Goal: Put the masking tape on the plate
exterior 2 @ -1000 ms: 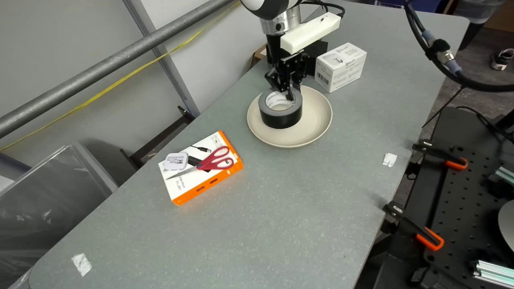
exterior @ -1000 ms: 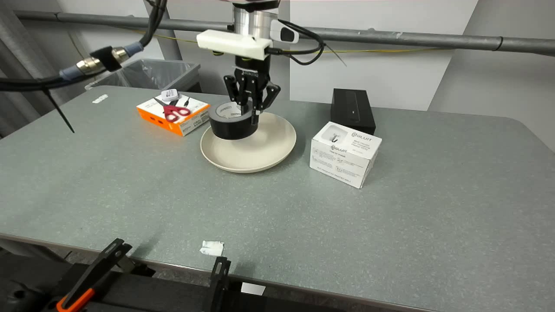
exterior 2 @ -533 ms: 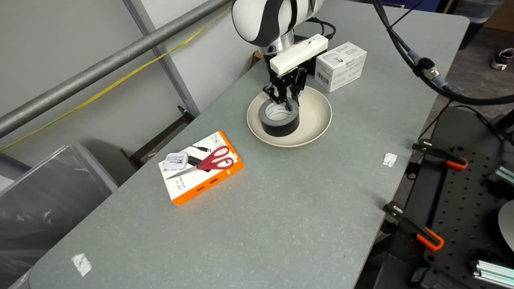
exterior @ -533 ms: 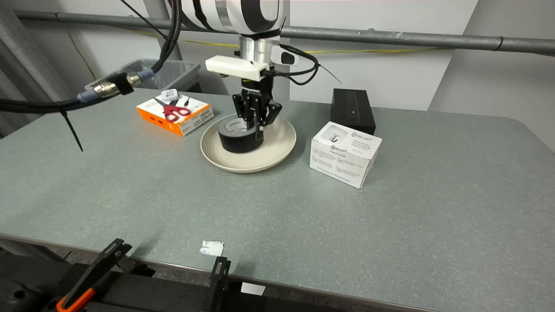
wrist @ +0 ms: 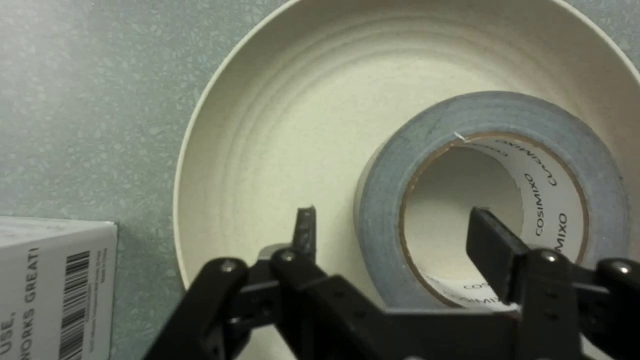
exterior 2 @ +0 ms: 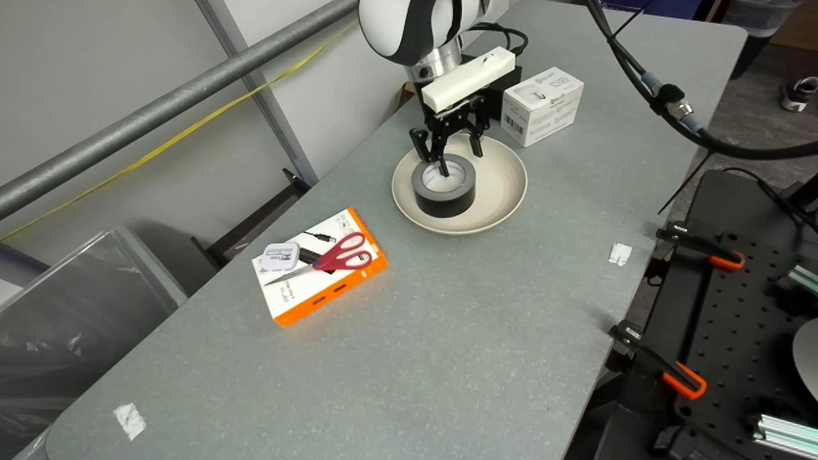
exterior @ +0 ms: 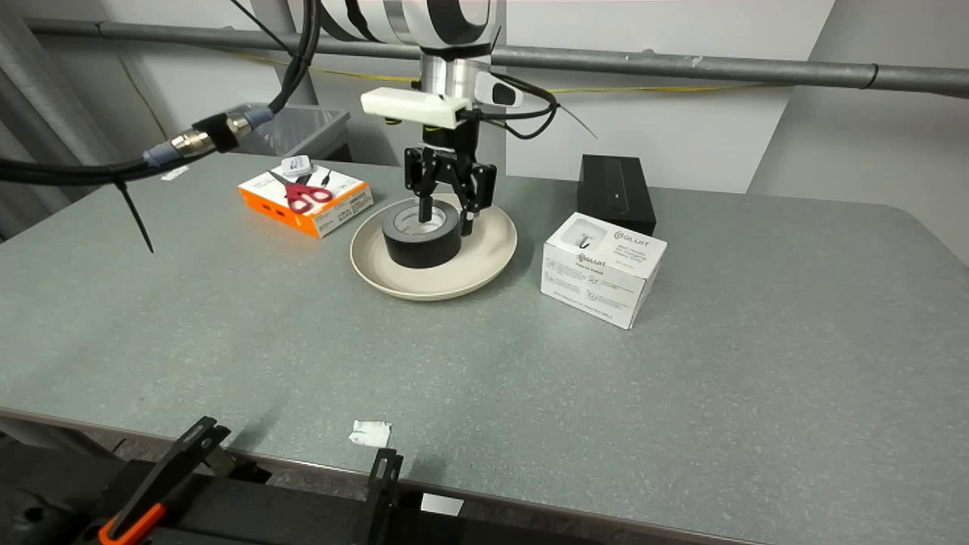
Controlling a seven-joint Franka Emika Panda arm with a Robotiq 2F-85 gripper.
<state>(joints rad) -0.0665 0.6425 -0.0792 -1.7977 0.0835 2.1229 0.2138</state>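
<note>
The masking tape [wrist: 384,210], a black roll with a greyish top face, lies flat in the cream plate [wrist: 280,135], off to one side of its middle. Both exterior views show the tape [exterior: 424,253] inside the rim of the plate [exterior: 484,253]. My gripper [wrist: 390,210] is open over it: one finger [wrist: 492,240] stands in the roll's hole, the other finger [wrist: 305,230] outside the roll above bare plate. The roll's wall lies between the fingers, with a gap on each side. In an exterior view the gripper [exterior 2: 461,163] points downward over the plate.
Beside the plate stands a white printed box [exterior: 602,272], with a black box [exterior: 617,193] behind it. On the plate's opposite side lies a white-and-orange box [exterior 2: 319,287] bearing red scissors [exterior 2: 345,253] and a small white case [exterior 2: 280,257]. A cable [exterior: 200,142] hangs from the arm.
The tape has come down from just above the plate onto it. Since half a second ago the fingers have spread off the roll's wall, and the hand stands slightly higher.
</note>
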